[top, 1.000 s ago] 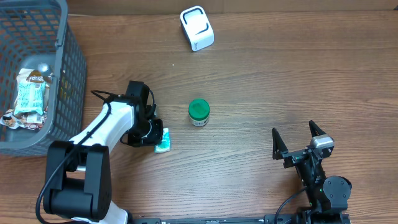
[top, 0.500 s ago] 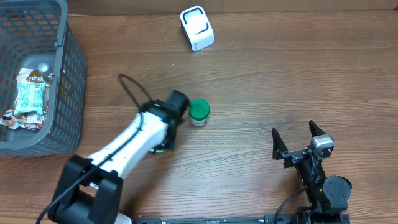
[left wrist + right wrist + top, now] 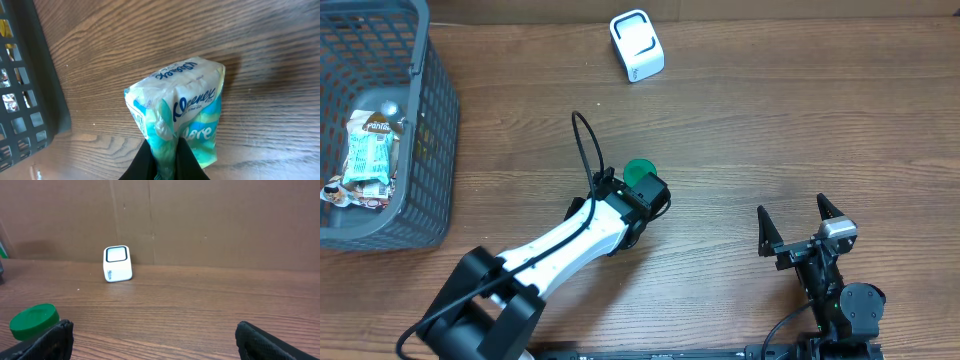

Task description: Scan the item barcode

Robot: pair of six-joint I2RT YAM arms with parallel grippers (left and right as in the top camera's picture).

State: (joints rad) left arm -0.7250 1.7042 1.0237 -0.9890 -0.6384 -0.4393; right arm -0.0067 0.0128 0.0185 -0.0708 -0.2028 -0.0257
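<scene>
Left gripper point(image 3: 164, 159) pinching the Kleenex tissue pack point(image 3: 180, 110) by its wrapper, jaws clamping tightly together, right gripper point(image 3: 791, 208) sitting spread wide, gripping nothing.

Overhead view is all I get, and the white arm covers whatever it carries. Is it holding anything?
Observer: Yes. The left wrist camera shows the left jaws pinching a tissue pack by one end.
Operator: What brand?
Observer: Kleenex is printed on the white-and-blue wrapper; no barcode shows on that face.
Operator: What's behind the scanner?
Observer: The right wrist camera shows a brown cardboard wall standing behind it.
</scene>
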